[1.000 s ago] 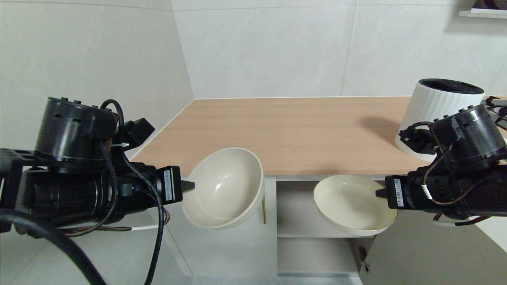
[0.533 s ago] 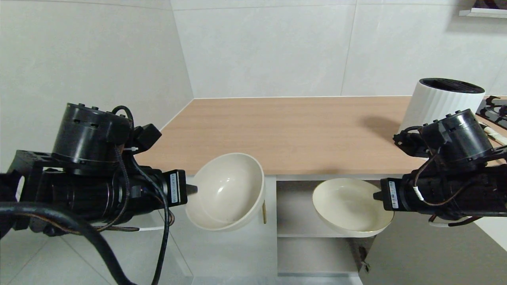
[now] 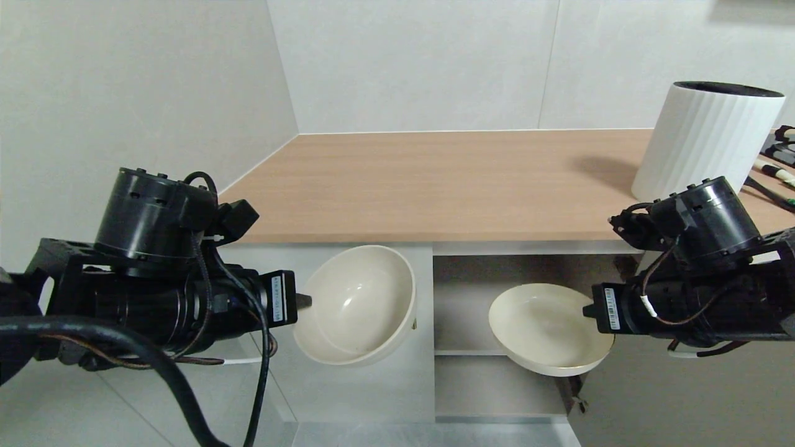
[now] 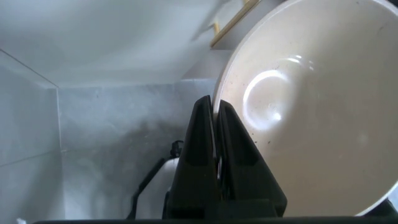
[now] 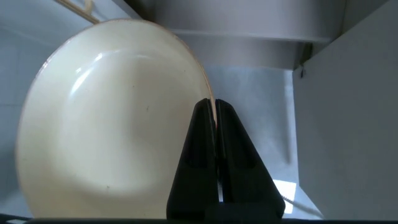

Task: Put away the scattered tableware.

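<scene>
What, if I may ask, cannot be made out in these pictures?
Head view: utensils on the counter, cut off by the right edge.
Head view: inside of the white container, hidden by its own wall.
Head view: back of the cabinet shelf, hidden by the plate in the right hand.
Left wrist view: part of the rim of the bowl, cut off by the edge.

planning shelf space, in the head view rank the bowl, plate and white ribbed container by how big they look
1. white ribbed container, though it stands farther off
2. bowl
3. plate, about as wide as the bowl but shallower: a close call
</scene>
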You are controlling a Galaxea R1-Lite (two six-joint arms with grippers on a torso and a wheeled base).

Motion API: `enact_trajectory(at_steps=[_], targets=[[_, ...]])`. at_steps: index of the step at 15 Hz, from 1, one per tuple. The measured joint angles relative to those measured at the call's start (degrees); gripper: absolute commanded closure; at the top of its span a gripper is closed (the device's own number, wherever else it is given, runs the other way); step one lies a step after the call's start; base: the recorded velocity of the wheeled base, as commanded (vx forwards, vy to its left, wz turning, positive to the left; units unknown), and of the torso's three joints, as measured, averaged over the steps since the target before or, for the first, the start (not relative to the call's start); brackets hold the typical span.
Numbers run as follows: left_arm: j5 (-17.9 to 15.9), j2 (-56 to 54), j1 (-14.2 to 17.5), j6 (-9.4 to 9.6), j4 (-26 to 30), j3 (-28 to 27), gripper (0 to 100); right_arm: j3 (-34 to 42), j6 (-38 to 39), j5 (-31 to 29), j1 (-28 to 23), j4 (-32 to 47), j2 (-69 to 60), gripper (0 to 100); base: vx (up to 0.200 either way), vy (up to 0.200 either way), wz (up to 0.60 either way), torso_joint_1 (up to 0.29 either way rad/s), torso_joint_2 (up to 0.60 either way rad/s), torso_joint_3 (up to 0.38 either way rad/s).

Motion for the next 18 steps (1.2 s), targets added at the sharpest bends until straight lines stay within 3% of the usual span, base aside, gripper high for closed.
enact_trajectory(at_steps=[9, 18], targets=[[0.17, 0.6, -1.05, 0.01, -0.01, 0.21, 100, 0.02, 0.0, -0.02, 0.0, -0.05, 0.34, 100, 0.0, 0.0, 0.0, -0.129, 0.45, 0.312], [0.2, 1.23, -1.97, 0.0, -0.01, 0.46, 100, -0.13, 0.12, -1.8, 0.0, -4.85, 3.72, 100, 0.0, 0.0, 0.0, -0.011, 0.05, 0.036]])
